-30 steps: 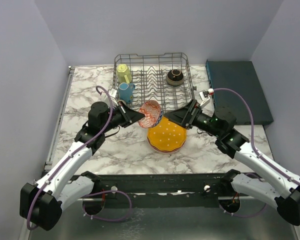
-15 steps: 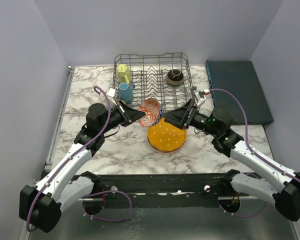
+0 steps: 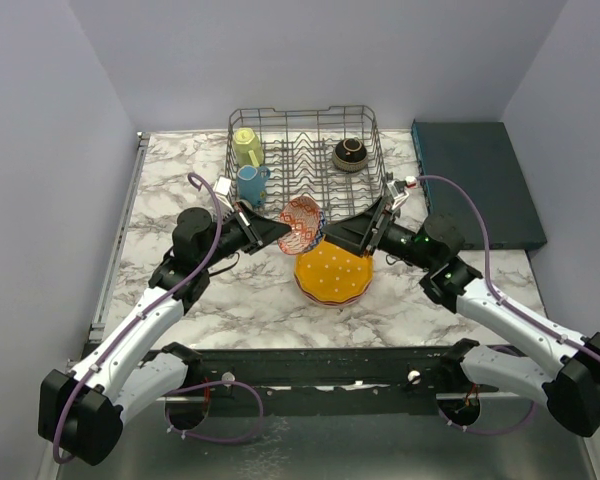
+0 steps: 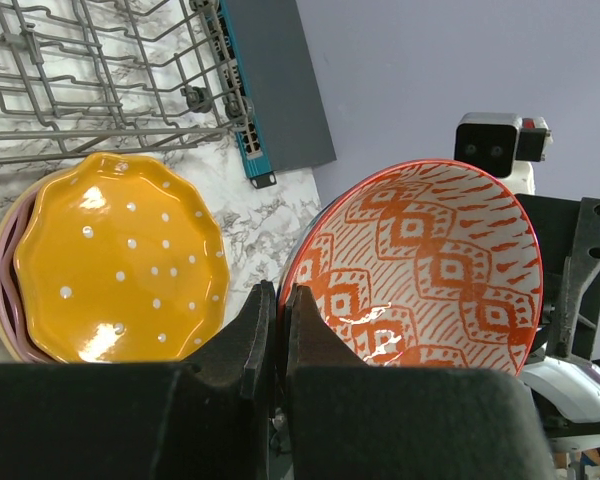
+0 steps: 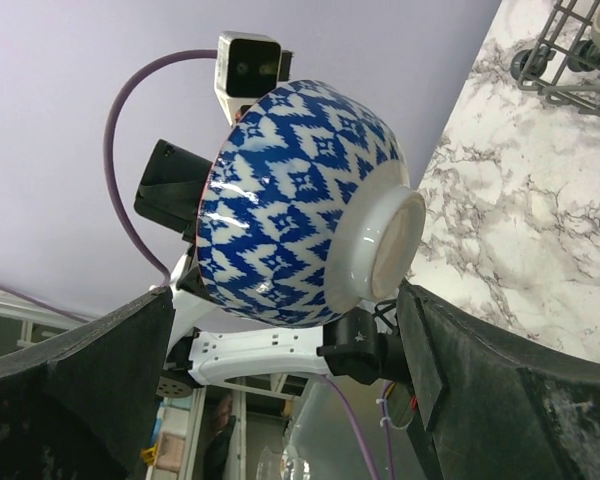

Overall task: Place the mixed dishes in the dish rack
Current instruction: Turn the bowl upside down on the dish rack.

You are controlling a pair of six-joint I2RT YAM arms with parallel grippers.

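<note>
A small bowl point(image 3: 302, 224), red-patterned inside point(image 4: 430, 260) and blue-white outside point(image 5: 300, 200), hangs tilted on its side above the table in front of the dish rack point(image 3: 380, 160). My left gripper point(image 3: 280, 232) is shut on its rim point(image 4: 277, 295). My right gripper point(image 3: 332, 232) stands wide open with its jaws just short of the bowl point(image 5: 285, 310); one finger sits close by the bowl's foot, and I cannot tell if it touches. An orange dotted plate point(image 3: 332, 272) lies below on a pink plate point(image 4: 0, 290).
In the rack stand a yellow mug point(image 3: 247, 147), a blue mug point(image 3: 250, 185) and a dark brown bowl point(image 3: 350, 153). A flat dark teal box point(image 3: 477, 180) lies right of the rack. The two arms meet over the plates.
My right arm has edged slightly to the left, bringing its open jaws closer to the bowl. The left arm and the bowl have stayed put.
</note>
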